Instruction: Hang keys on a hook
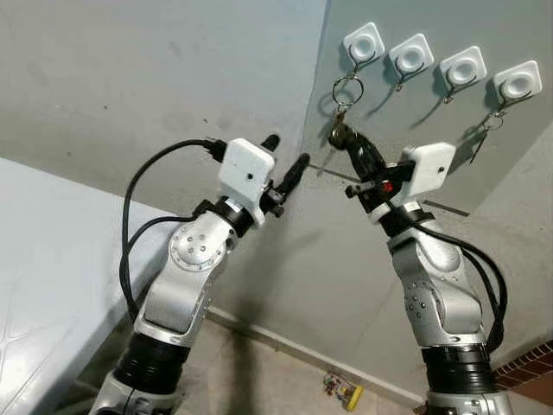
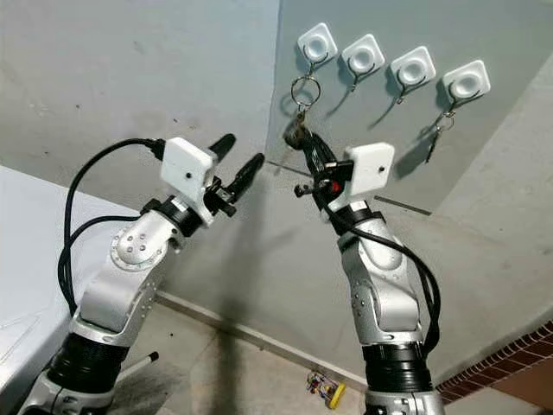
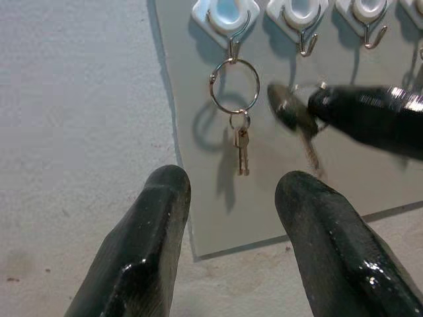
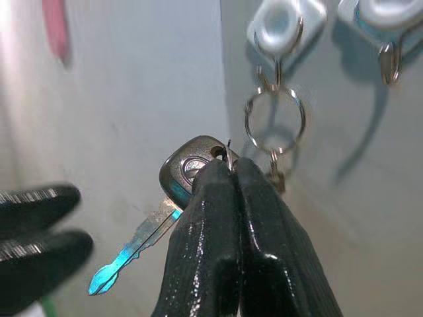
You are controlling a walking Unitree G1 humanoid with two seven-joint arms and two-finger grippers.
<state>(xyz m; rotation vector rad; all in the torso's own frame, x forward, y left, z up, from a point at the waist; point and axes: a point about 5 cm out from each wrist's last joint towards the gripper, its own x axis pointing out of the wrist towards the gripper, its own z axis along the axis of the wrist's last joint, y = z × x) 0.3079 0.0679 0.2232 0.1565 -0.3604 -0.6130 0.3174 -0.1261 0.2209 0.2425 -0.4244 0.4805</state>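
Observation:
Several white hooks sit in a row on a grey wall board (image 1: pixel 415 156). From the leftmost hook (image 1: pixel 363 43) hangs a key ring (image 1: pixel 347 89) with small keys (image 3: pixel 242 148). My right gripper (image 1: pixel 346 138) is raised just below that ring and shut on a dark-headed key (image 4: pixel 188 168), whose blade points downward. The second hook (image 1: pixel 410 56) and third hook (image 1: pixel 462 67) are bare. My left gripper (image 1: pixel 287 151) is open and holds nothing, raised left of the board's edge and close to the held key (image 3: pixel 294 112).
The rightmost hook (image 1: pixel 517 82) carries another small key (image 1: pixel 488 130). A white surface (image 1: pixel 43 259) lies at the lower left. A small colourful object (image 1: pixel 344 389) lies on the floor by the wall. Brickwork (image 1: pixel 527 372) shows at the lower right.

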